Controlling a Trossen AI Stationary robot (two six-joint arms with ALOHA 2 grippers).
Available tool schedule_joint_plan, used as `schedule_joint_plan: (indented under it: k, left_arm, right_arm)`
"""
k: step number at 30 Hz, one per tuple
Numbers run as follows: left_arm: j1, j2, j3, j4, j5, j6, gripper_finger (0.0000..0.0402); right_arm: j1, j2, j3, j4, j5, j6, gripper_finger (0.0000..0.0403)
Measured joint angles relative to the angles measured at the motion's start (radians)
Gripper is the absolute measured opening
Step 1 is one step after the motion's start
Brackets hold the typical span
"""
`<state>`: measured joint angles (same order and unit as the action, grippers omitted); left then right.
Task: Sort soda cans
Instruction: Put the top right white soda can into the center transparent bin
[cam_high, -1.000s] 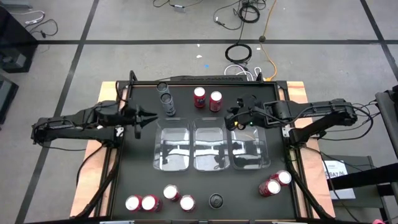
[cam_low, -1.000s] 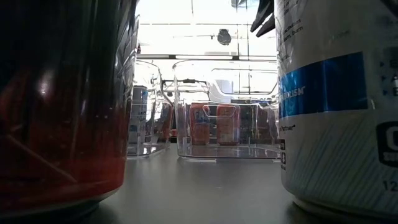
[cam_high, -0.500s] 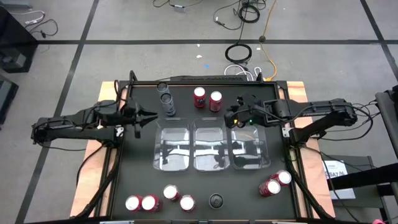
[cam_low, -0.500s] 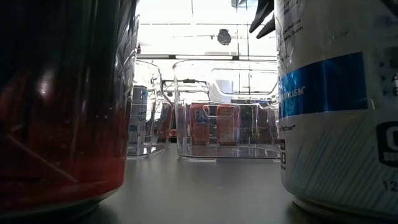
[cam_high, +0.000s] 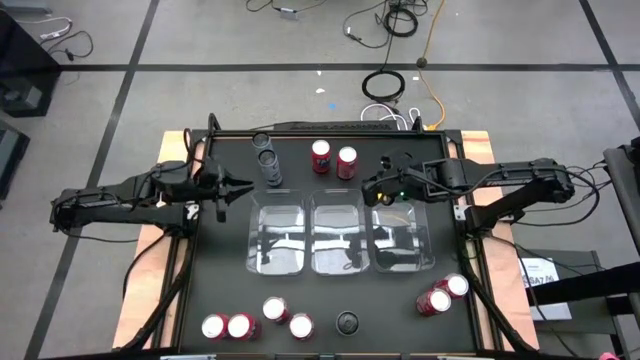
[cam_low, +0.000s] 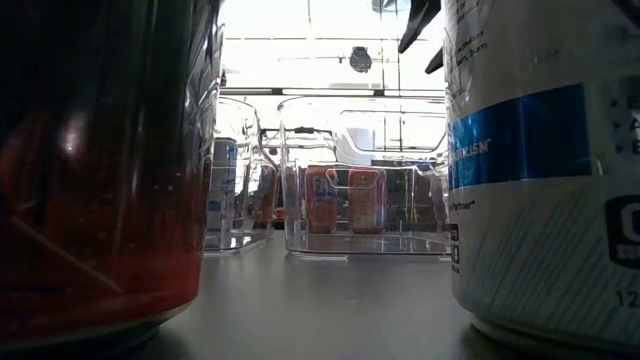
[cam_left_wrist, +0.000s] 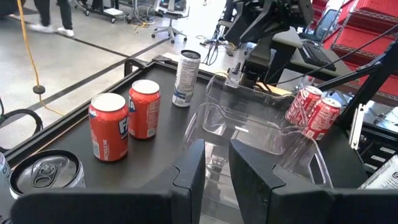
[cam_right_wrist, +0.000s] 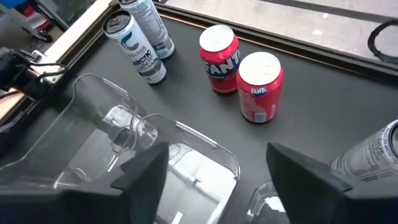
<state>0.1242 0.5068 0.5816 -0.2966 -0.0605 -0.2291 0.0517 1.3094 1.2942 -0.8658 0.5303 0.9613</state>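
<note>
My left gripper (cam_high: 243, 186) is waiting by the left bin's (cam_high: 277, 235) far corner, fingers nearly together, pinching nothing. My right gripper (cam_high: 372, 190) is just now spreading open over the right bin (cam_high: 401, 238) — holding nothing — while two red cans (cam_high: 334, 158) are standing just beside it.

"Fanta" on two red cans (cam_right_wrist: 260, 86)
</note>
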Motion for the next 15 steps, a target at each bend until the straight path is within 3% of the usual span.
schedule_joint_plan:
  k: [7, 15]
  left_arm:
    - [0.0, 0.0, 0.0, 0.0, 0.002, -0.002, 0.0082]
    - [0.0, 0.0, 0.0, 0.0, 0.003, -0.002, 0.0082]
  right_arm:
    - [-0.042, -0.004, 0.0, -0.009, 0.065, 0.042, 0.0309]
    - [-0.166, -0.004, 0.0, -0.067, -0.139, 0.039, 0.0299]
